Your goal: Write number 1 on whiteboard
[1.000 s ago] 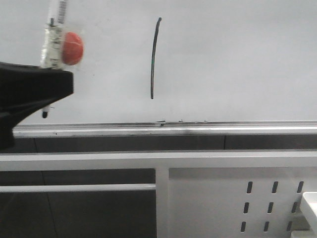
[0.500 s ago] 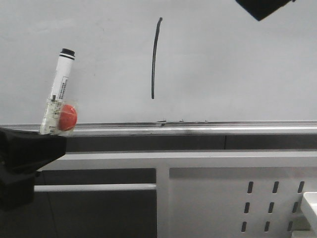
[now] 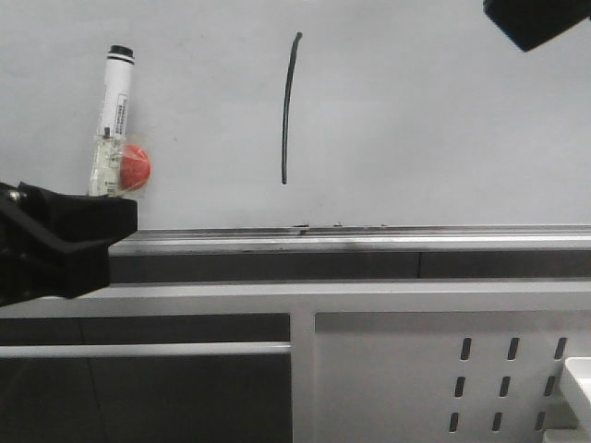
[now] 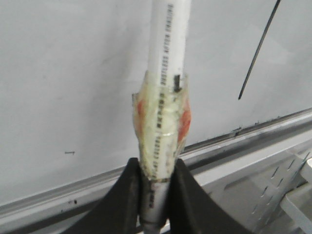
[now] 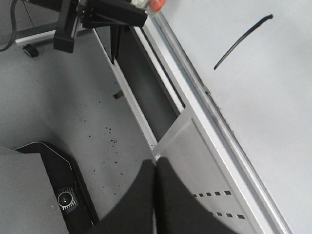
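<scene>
The number 1 (image 3: pixel 288 109) is a thin black near-vertical stroke on the pale whiteboard (image 3: pixel 416 120). Left of it, a white marker pen (image 3: pixel 115 101) stands almost upright, black end uppermost, with clear tape and an orange-red lump around its lower part. My left gripper (image 3: pixel 69 231) is shut on the pen's lower end. The left wrist view shows both black fingers of the left gripper (image 4: pixel 157 180) pressed against the pen (image 4: pixel 168 58), with the number 1 (image 4: pixel 258 48) off to one side. My right gripper (image 5: pixel 156 168) is shut with nothing in it; its arm (image 3: pixel 540 18) shows at the top right.
A metal ledge rail (image 3: pixel 369 238) runs along the whiteboard's lower edge. Below it are white frame bars (image 3: pixel 305 297) and a perforated white panel (image 3: pixel 508 383). The right wrist view shows grey floor (image 5: pixel 63 107) and a dark base (image 5: pixel 53 195).
My left gripper with the pen dropped down the board, then rose a little, ending lower than a second ago. The right arm came into view at the top right and shifted rightwards.
</scene>
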